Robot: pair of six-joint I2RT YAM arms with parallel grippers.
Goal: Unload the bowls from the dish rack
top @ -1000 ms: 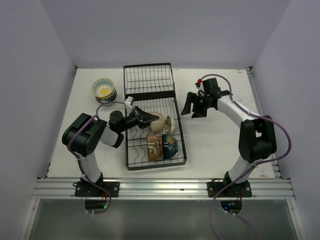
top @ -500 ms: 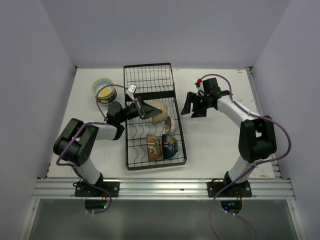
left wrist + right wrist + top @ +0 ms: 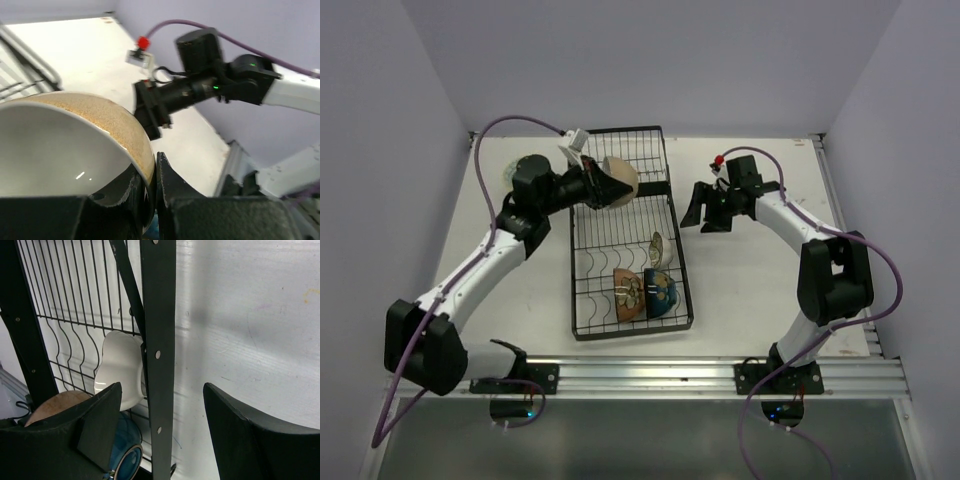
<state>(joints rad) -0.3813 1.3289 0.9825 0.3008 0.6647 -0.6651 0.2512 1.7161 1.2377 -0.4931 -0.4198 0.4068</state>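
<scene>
Standing by the table, I would call the job somewhere near its middle. One pale bowl with a yellow centre (image 3: 513,168) sits out on the white table (image 3: 740,290) at the upper left of the overhead view, half hidden behind the left arm. I take it for one already unloaded.

A second one, a tan speckled ceramic bowl with a white glazed inside (image 3: 620,177), is in the air over the far section of the long black wire dish rack (image 3: 592,270), which lies at the middle of that view. The left gripper (image 3: 603,183) is pinched nearly shut on this bowl's rim, one finger inside and one outside, as its wrist camera shows plainly. To my eye it has yet to be set down.

Three pieces stand on edge in the near section of the rack, lower centre of the frame: a brown-orange patterned bowl (image 3: 628,293), a dark blue bowl (image 3: 661,290) touching it, and a small white bowl (image 3: 657,248) just behind them.

The right gripper (image 3: 706,218) hangs beside the rack's right edge, jaws spread wide and holding nothing.

As for writing, I can read none. No brand or label shows on the rack, bowls or arms. The bowls' painted patterns are too small to make out.
</scene>
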